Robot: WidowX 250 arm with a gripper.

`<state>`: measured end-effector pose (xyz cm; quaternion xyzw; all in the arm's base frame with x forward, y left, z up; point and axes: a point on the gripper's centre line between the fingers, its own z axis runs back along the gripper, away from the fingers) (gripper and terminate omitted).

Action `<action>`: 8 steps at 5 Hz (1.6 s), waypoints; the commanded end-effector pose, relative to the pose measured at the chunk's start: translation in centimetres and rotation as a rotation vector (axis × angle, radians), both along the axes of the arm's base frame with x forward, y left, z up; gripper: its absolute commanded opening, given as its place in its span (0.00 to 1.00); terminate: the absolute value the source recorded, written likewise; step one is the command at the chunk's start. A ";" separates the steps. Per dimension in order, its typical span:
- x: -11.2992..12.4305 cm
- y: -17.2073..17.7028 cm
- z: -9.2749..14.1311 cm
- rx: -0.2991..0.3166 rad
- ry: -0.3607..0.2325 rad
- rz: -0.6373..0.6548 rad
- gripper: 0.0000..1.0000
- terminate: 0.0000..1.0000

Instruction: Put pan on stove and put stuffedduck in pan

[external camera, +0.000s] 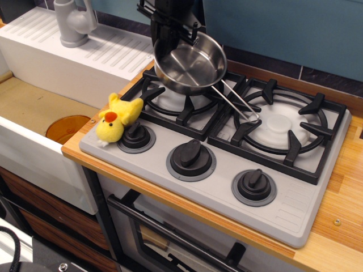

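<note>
A: One pan (190,61), shiny steel, hangs tilted over the left burner (180,94) of the stove (227,148), its open side turned toward the camera.

B: Is it on the grate?

A: Hard to tell. Its lower edge is very close to the left grate (182,102), but I cannot see contact. The wire handle (235,103) slopes down to the right, and its loop end lies over the near-left part of the right grate (281,126).

B: And the gripper?

A: The gripper (170,35) is black, comes down from the top edge and is clamped on the pan's far-left rim. One finger (160,31) shows outside the rim; the other is partly hidden by the pan.

B: Where is the duck?

A: The duck (116,120) is yellow with an orange-red beak. It lies on the stove's front-left corner, touching the left knob (135,135) and well apart from the pan.

B: What else?

A: Two more knobs: the middle knob (191,157) and the right knob (253,185) sit along the grey front panel. Left of the wooden counter (340,221) is a white sink (34,130) with an orange bowl-like object in it, and a grey faucet (74,21) stands behind it. An oven handle (164,229) shows below.
</note>
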<state>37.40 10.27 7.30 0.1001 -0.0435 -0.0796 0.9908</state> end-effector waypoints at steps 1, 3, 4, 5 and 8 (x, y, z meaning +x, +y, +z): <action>0.9 1.7 -0.5 -0.013 -0.078 -0.053 1.00 0.00; -0.2 0.8 0.8 0.003 -0.062 -0.041 1.00 0.00; -0.7 0.2 2.7 0.012 -0.036 -0.032 1.00 0.00; -0.9 -0.6 3.7 0.019 -0.022 -0.015 1.00 0.00; -0.9 -0.9 4.5 0.048 -0.011 -0.037 1.00 0.00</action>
